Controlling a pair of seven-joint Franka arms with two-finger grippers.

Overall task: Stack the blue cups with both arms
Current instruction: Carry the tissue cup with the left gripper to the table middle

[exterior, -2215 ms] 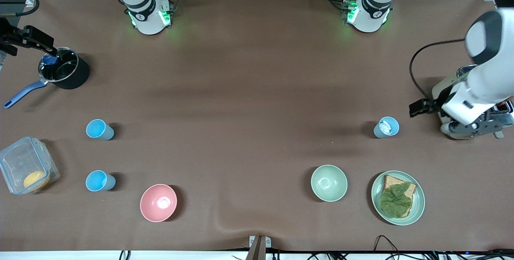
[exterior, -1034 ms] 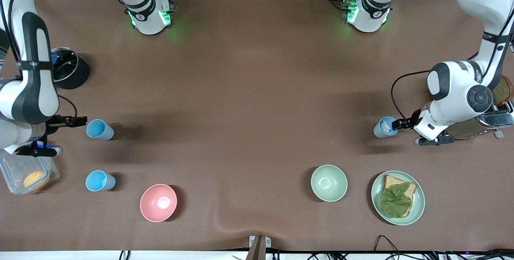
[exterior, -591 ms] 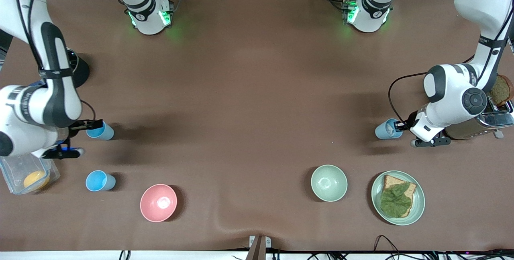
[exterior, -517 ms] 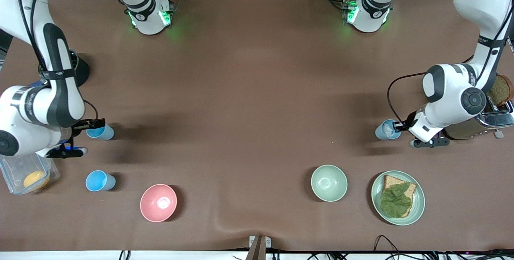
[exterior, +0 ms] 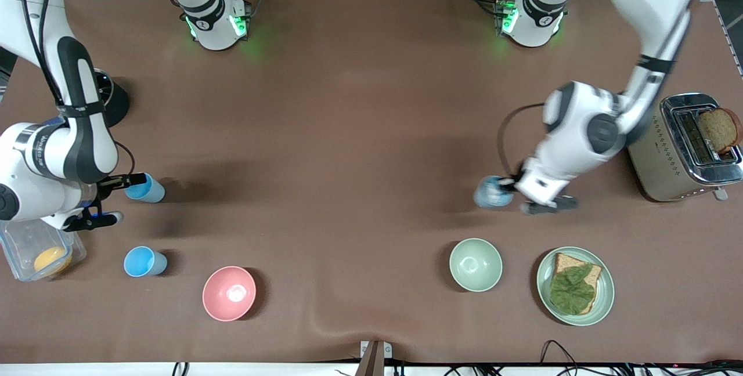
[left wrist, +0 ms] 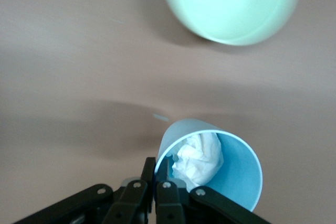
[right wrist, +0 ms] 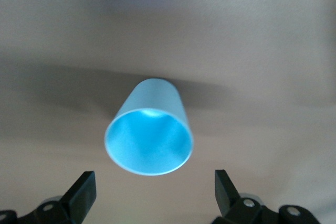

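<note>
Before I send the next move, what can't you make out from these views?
- Front view: the black saucepan is mostly hidden by the right arm.
- Front view: the grey-blue cup and left pincer are motion-blurred; the left wrist view shows the pincer pinching the rim.
- Left wrist view: crumpled white wad in that cup; unidentifiable.
- Right wrist view: right pincer open, tips in view; contact with the sky-blue cup unclear.

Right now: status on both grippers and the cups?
Left gripper shut on grey-blue cup rim, crumpled paper inside. Right gripper open at bright blue cup, not gripping. Second bright blue cup untouched. Green bowl nearby.
</note>
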